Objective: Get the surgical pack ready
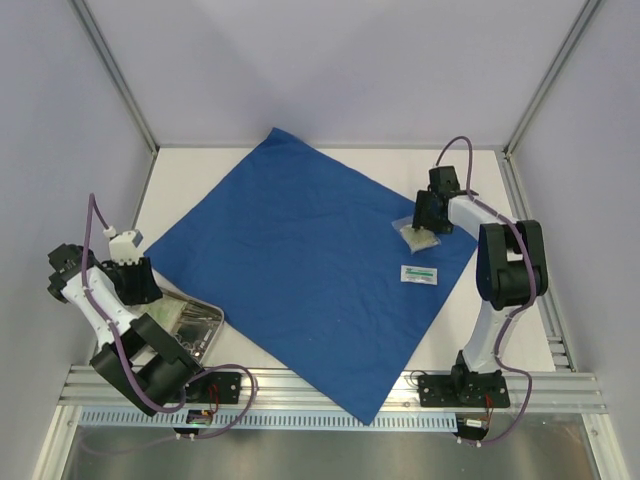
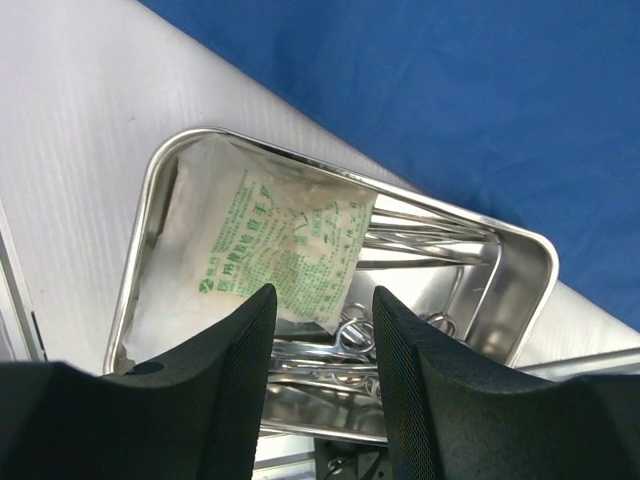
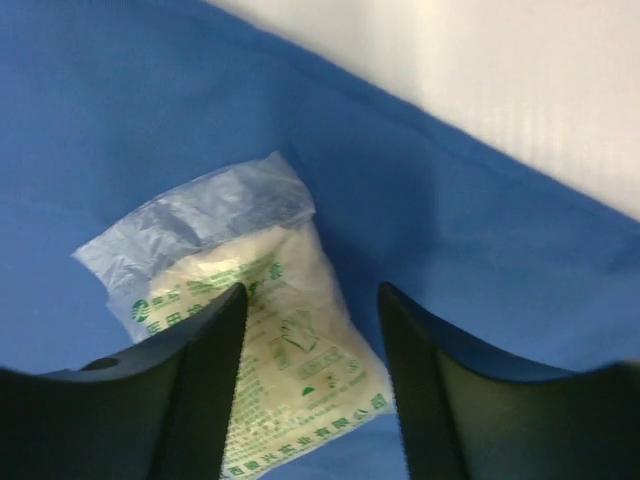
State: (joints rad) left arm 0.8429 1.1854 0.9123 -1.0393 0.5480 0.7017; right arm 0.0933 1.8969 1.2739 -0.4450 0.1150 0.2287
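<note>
The blue sheet [image 1: 300,260] lies spread flat on the desk [image 1: 190,180], turned cornerwise so one point reaches toward the arm bases. It spans the ground between the two sets of fingers. Opened out like this, it seems meant as the wrapper, with the supplies laid on it before it is folded up.

The right fingers [image 3: 190,400] are spread wide and grip nothing. Directly beneath their gap a clear packet [image 3: 290,350] with green print rests on the sheet, its crumpled open end pointing away past the fingertips. Whether the pads brush the plastic cannot be told; the packet looks to lie on the cloth under its own weight, so it reads as either just set down or about to be lifted. Near these fingers, on the side toward the arm's base, a small sachet [image 1: 420,273] also lies on the sheet.

The left fingers [image 2: 220,370] are parted about halfway and empty. They hang above a steel tray [image 2: 540,260] that sits on bare desk just off the sheet's edge. Below and just ahead of their tips a second printed packet [image 2: 270,250] leans in the tray, and steel tools [image 2: 420,230] lie beside and partly under it. The packet on the sheet is probably the next thing to be picked.
</note>
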